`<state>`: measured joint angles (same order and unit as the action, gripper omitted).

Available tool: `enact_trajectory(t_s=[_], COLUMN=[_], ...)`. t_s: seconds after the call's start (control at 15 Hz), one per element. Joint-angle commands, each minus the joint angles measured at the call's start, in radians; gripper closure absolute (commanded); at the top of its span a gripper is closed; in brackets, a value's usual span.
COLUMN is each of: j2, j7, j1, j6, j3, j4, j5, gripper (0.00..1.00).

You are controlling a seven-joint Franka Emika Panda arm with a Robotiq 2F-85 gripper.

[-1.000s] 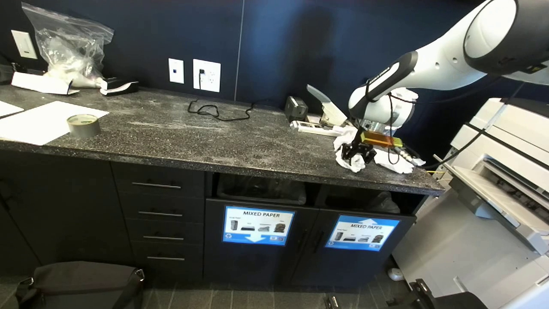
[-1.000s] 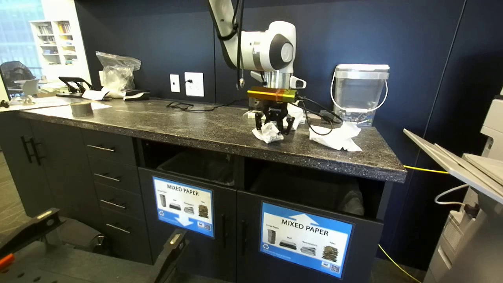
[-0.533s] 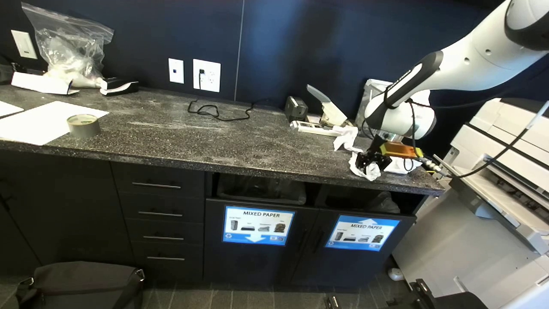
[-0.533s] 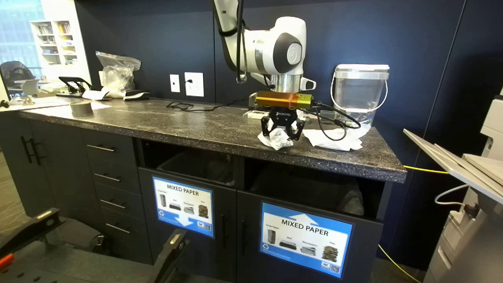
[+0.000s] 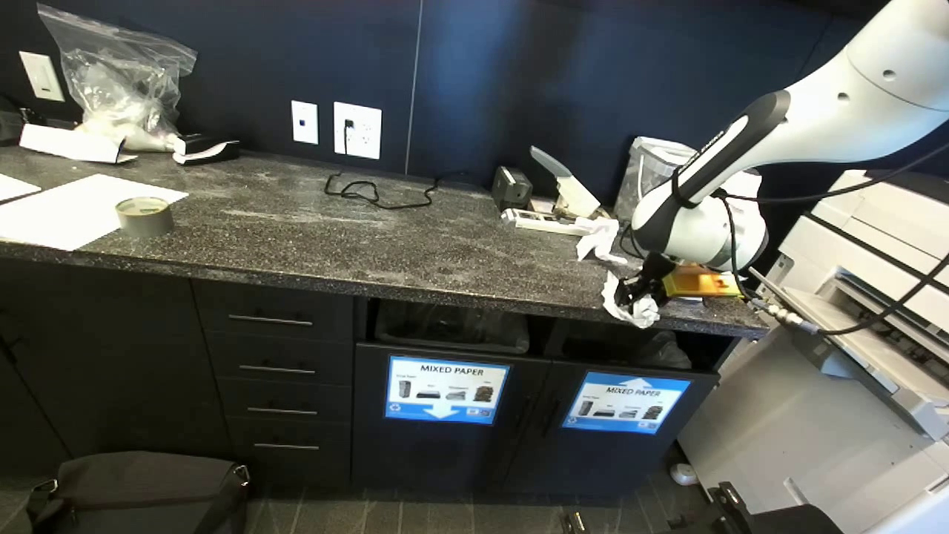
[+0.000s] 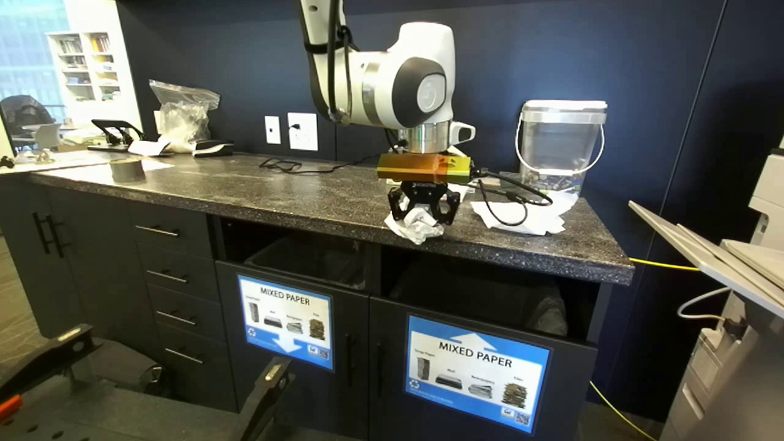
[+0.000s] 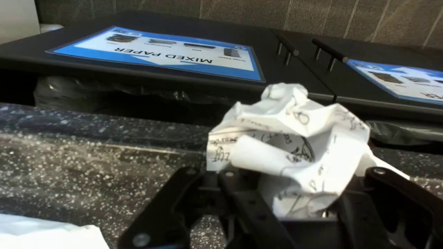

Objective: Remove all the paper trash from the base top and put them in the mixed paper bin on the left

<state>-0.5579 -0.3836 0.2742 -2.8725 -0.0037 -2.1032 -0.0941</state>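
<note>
My gripper [image 6: 422,217] is shut on a crumpled white paper scrap [image 6: 413,233] at the front edge of the dark speckled base top [image 6: 275,190]. The scrap [image 7: 287,128], with handwriting, hides my fingertips in the wrist view and sticks out past the edge. Another scrap [image 5: 597,236] lies behind, by the stapler. A flatter white scrap [image 6: 527,215] lies at the right end and shows at the lower left of the wrist view [image 7: 48,231]. The left mixed paper bin [image 6: 306,260] stands under the counter, behind a labelled door [image 5: 448,389].
A second bin opening [image 6: 478,294] lies below the gripper. A clear bucket [image 6: 560,141] and a stapler [image 5: 574,194] stand at the back. A tape roll [image 5: 144,216], white sheets and a plastic bag [image 5: 122,96] are at the far left. A printer [image 5: 852,297] stands at the right.
My gripper and the paper scrap have moved together towards the counter's front edge. The gripper has tilted forward. The other scraps look unmoved.
</note>
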Motion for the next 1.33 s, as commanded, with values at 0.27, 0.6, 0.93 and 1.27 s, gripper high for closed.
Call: enact_trajectory(t_s=[0.27, 0.6, 0.93, 1.27], j2=[0.010, -0.123, -0.300, -0.443], j7=[-0.029, -0.007, 0.059, 0.123], j1=[0.178, 0.334, 0.333, 0.236], j6=[-0.257, -0.433, -0.631, -0.807], j3=[0.204, 0.338, 0.268, 0.131], j4=[-0.191, -0.216, -0.152, -0.013], j5=[0.002, 0.108, 0.319, 0.390], gripper=[0.86, 0.86, 0.86, 0.86])
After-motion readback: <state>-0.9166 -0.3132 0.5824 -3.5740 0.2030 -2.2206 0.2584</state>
